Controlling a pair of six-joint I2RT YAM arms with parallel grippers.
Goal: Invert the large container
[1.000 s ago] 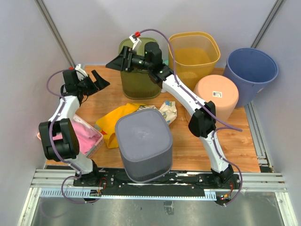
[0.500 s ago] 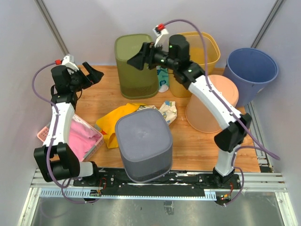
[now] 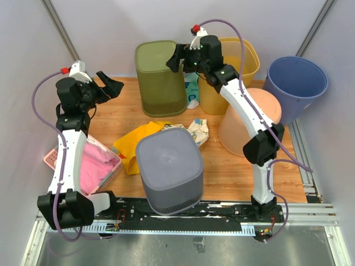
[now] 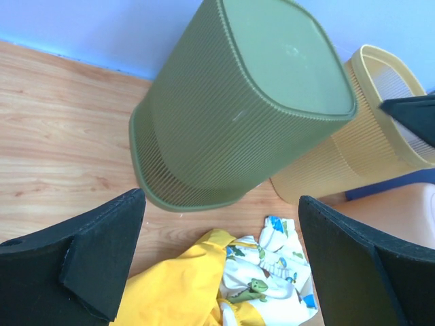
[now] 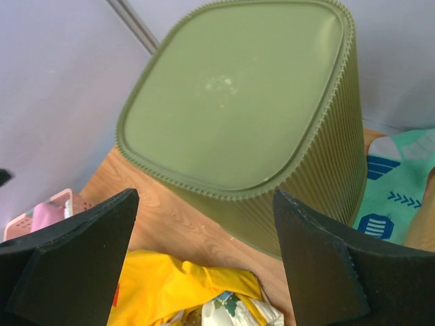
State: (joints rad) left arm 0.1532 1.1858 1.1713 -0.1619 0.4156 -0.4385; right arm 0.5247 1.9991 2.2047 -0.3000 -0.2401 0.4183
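The large olive-green ribbed container (image 3: 161, 77) stands upside down at the back of the table, closed base up. It also shows in the left wrist view (image 4: 251, 102) and in the right wrist view (image 5: 238, 95). My left gripper (image 3: 108, 86) is open and empty, to the left of the container and apart from it; its wrist view (image 4: 221, 224) looks at the container's side. My right gripper (image 3: 177, 58) is open and empty, raised just above the container's right front edge; its wrist view (image 5: 204, 217) looks down on the base.
A grey bin (image 3: 169, 166) stands upside down at the front. A yellow bin (image 3: 230, 64), a peach bin (image 3: 255, 119) and a blue bin (image 3: 297, 77) are at the right. Yellow cloth (image 3: 133, 144), printed cloth (image 3: 197, 130) and a pink basket (image 3: 91, 163) lie nearby.
My right gripper has drawn back from the green container's left side to above its right edge. The left arm has risen a little. The container now stands free.
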